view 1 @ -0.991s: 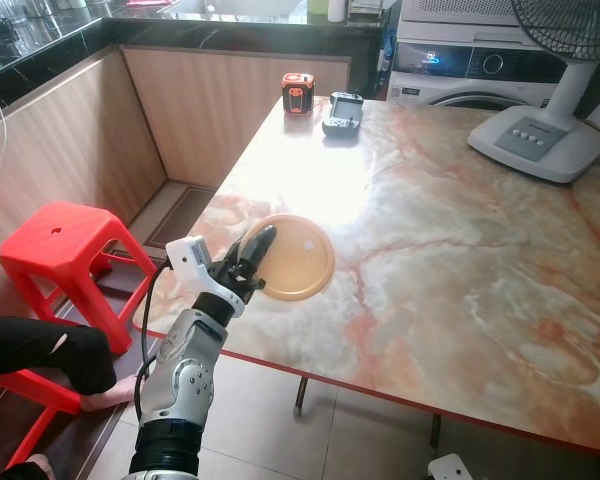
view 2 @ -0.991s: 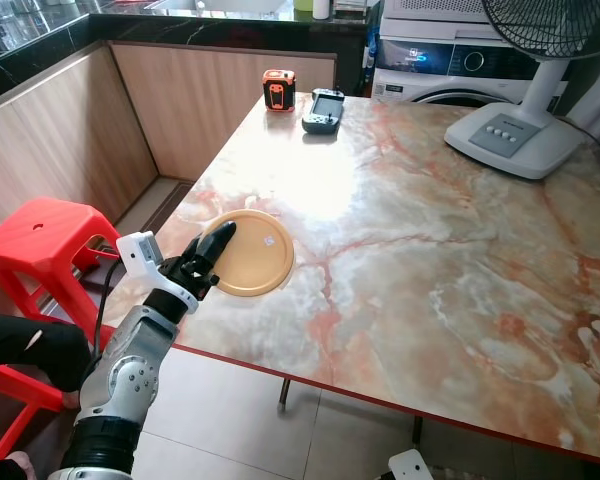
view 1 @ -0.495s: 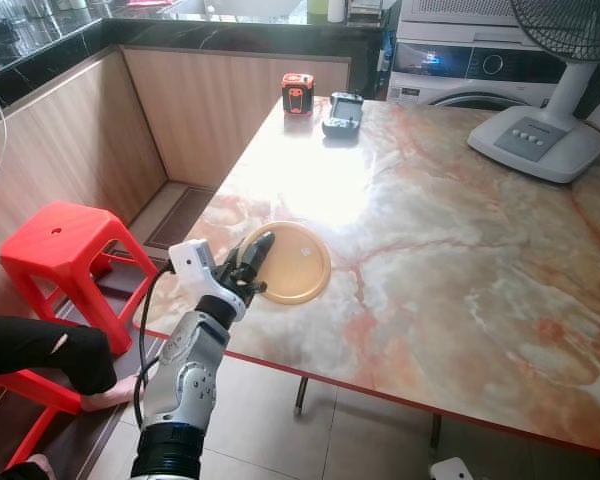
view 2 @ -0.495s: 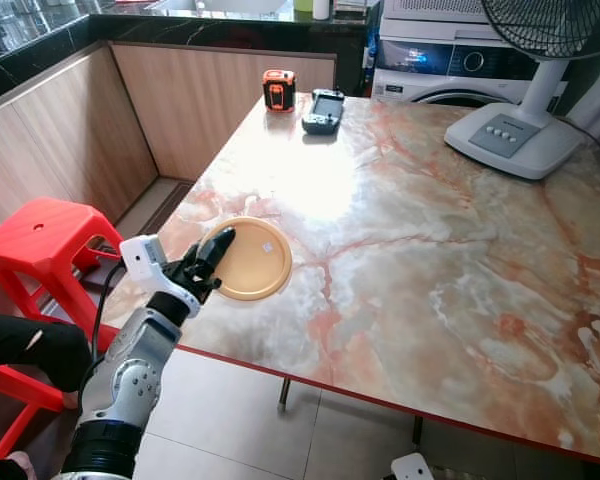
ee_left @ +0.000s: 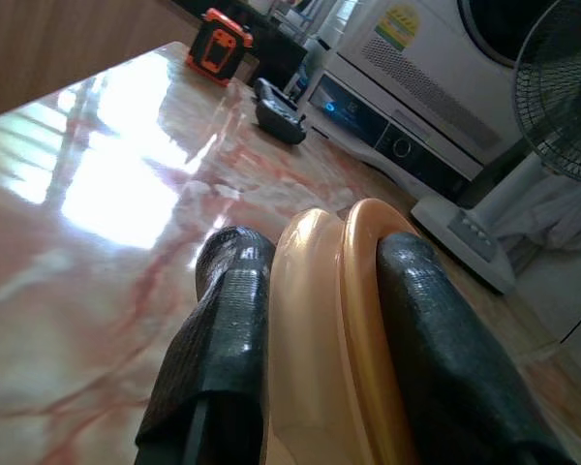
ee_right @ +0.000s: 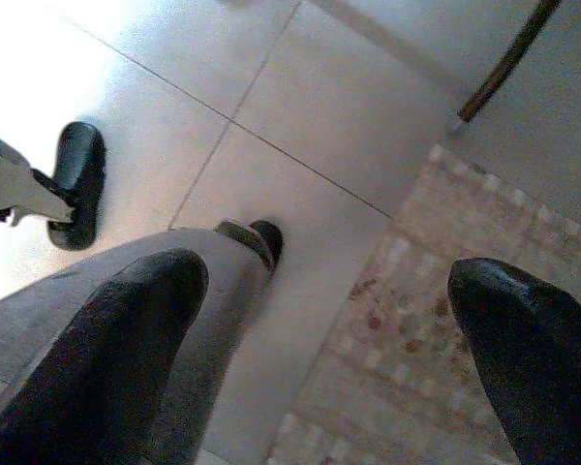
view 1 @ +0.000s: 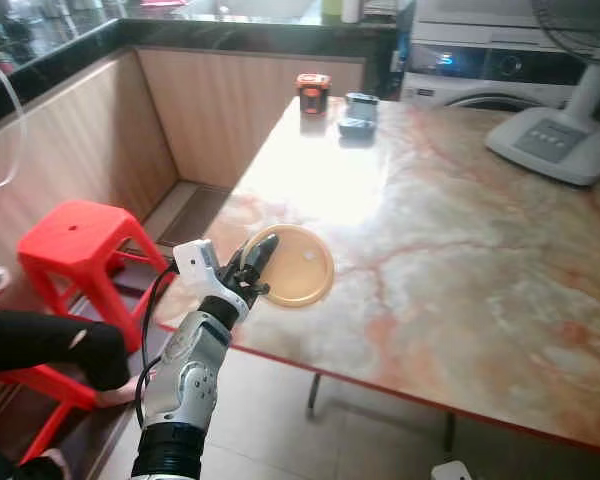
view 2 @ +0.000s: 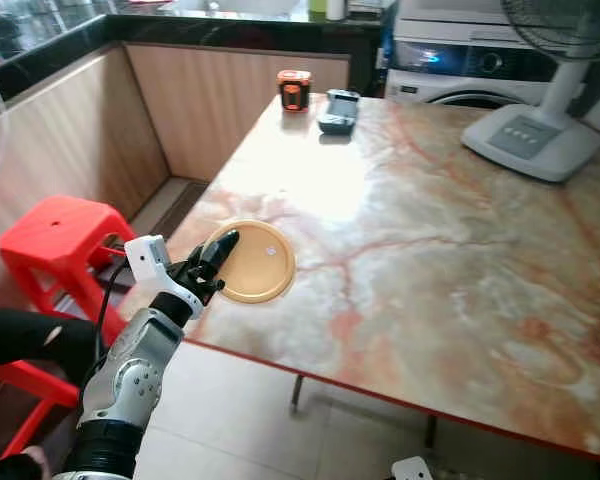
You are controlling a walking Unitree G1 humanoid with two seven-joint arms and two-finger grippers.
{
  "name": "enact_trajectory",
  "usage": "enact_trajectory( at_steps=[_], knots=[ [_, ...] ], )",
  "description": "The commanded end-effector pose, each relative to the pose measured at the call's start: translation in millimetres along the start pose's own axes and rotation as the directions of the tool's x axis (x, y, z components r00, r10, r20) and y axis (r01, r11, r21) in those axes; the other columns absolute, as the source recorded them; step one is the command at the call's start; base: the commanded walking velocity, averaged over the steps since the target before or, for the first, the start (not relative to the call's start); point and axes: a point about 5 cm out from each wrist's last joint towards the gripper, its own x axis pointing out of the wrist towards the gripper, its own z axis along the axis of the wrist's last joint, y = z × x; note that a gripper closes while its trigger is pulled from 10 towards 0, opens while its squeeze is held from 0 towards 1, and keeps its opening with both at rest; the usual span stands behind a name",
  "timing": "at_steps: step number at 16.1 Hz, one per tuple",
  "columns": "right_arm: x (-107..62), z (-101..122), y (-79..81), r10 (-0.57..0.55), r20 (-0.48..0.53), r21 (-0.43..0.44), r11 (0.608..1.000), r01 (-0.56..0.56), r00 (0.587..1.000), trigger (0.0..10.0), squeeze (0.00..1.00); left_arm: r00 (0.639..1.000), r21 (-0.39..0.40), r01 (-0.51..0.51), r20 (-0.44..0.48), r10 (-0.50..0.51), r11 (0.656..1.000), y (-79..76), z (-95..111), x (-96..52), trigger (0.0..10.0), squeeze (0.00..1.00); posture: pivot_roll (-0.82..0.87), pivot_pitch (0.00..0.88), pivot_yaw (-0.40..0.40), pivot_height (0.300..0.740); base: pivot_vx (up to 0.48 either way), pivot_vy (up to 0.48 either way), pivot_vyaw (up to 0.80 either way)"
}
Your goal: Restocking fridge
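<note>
Marble table [view 1: 460, 250]: pink-veined, glossy top with a red edge; strong glare patch on the half nearer the counter.
Wood panelling [view 1: 70, 150]: runs under a dark counter along the robot's left and far side, close to the table's far left corner.
Washing machine [view 2: 460, 70]: beyond the table's far edge.
Fan [view 2: 540, 135]: white base stands on the far right of the tabletop, well apart from the plate.
Red stool [view 1: 75, 240]: on the floor left of the table, just beside the left arm; a second red stool and a person's dark-clad leg [view 1: 40, 345] lie lower left.
Plate [view 1: 295, 265]: yellow-orange, round, near the table's left front edge, well apart from the far items.
Left gripper [view 1: 255, 262]: closed on the plate's near-left rim; in the left wrist view the two black fingers [ee_left: 228, 320] pinch the rim edge-on.
Orange-black device [view 1: 313, 93]: far left corner of the table.
Dark controller [view 1: 358, 113]: just beside the orange-black device.
Right gripper [ee_right: 320, 320]: hangs over tiled floor, fingers spread wide, nothing between them.
</note>
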Motion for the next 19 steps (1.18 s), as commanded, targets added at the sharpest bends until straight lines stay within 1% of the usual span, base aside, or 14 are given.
enact_trajectory(
  at_steps=[1, 8, 14, 19],
  knots=[
    [0.1, -1.2, 2.0, 0.003, 0.006, 0.013, 1.0, -0.003, 1.0, 10.0, 0.0, 0.999, 0.009, 0.017, 0.033, -0.017, 1.0, -4.8, 9.5, 2.2, 10.0, 0.0, -0.11, 0.0, 0.059, 0.74, 0.0, 0.386, 0.0],
    [-0.4, -4.8, 2.8, 0.0, 0.0, 0.033, 0.999, 0.0, 1.0, 10.0, 0.0, 1.0, 0.005, 0.019, 0.017, -0.019, 1.0, -4.9, 5.4, 0.2, 10.0, 0.0, -0.11, 0.0, 0.062, 0.74, 0.0, 0.37, 0.0],
    [-0.7, -5.9, 2.6, 0.004, 0.001, 0.044, 0.999, -0.005, 1.0, 10.0, 0.0, 1.0, 0.004, 0.023, 0.017, -0.023, 1.0, -5.9, 4.5, 3.2, 10.0, 0.0, -0.11, 0.0, 0.061, 0.74, 0.0, 0.358, 0.0],
    [-0.7, -2.9, -0.1, 0.006, 0.006, 0.04, 0.999, -0.006, 1.0, 10.0, 0.0, 0.999, 0.007, 0.018, 0.032, -0.019, 1.0, -6.7, 7.9, 5.9, 10.0, 0.0, -0.1, 0.0, 0.041, 0.74, 0.0, 0.355, 0.0]
  ],
)
